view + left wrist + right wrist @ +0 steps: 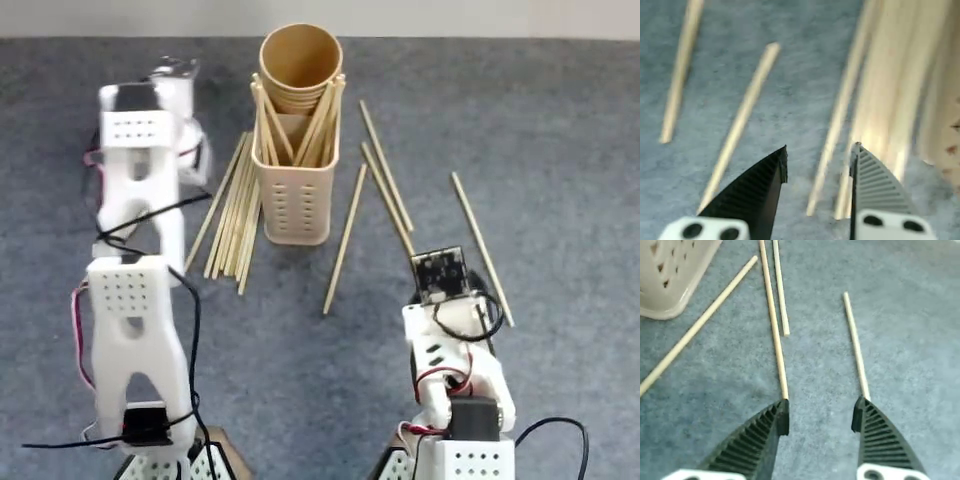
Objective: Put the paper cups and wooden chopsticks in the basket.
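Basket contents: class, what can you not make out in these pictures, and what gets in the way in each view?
High view: how many paper cups are nested; the top cup hides the rest.
High view: lower ends of the chopsticks standing in the basket; its wall covers them.
Left wrist view: the chopstick pile is too blurred to count.
Right wrist view: the basket is cut off by the frame edge, one corner showing.

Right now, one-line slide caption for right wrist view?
Open right gripper above loose chopsticks on the grey mat, basket nearby.
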### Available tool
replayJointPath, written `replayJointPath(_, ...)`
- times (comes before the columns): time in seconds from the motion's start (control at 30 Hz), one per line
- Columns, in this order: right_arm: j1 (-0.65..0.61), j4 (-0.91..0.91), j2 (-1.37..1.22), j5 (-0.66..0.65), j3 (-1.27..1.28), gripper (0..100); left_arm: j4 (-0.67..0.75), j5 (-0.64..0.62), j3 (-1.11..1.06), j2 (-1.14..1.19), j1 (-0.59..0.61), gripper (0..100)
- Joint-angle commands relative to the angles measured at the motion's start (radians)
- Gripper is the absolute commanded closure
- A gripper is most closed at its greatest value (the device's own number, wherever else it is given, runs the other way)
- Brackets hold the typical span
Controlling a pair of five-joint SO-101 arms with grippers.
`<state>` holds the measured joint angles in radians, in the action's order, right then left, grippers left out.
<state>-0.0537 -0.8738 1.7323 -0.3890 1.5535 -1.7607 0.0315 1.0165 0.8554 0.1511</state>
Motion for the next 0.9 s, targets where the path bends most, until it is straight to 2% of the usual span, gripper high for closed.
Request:
replayJointPath(0.0,0.042,0.019,-0.260,-0.054,-0.193,78.6,-0.014,-0.025,0.036,-0.013,-0.013,78)
replayJointPath(0.13,0.047,0.054,-0.750,-0.048,-0.516,78.6,-0.012,-0.031,0.051,-0.007,0.038,78)
replayJointPath(0.27,0.045,0.016,-1.233,-0.054,-0.918,78.6,-0.014,-0.032,0.051,-0.007,0.050,78)
replayJointPath(0.37,0.036,-0.022,-1.517,-0.063,-1.170,78.2,-0.014,-0.032,0.051,-0.007,0.050,78)
replayJointPath(0.43,0.018,-0.045,-1.650,-0.130,-1.308,78.2,-0.015,-0.032,0.050,-0.007,0.050,78)
replayJointPath(0.6,-0.065,-0.081,-1.876,-0.249,-1.425,78.2,-0.015,-0.031,0.050,-0.007,0.051,78)
replayJointPath(0.87,-0.108,0.048,-2.086,-0.253,-1.454,78.2,-0.015,-0.029,0.051,-0.007,0.064,78)
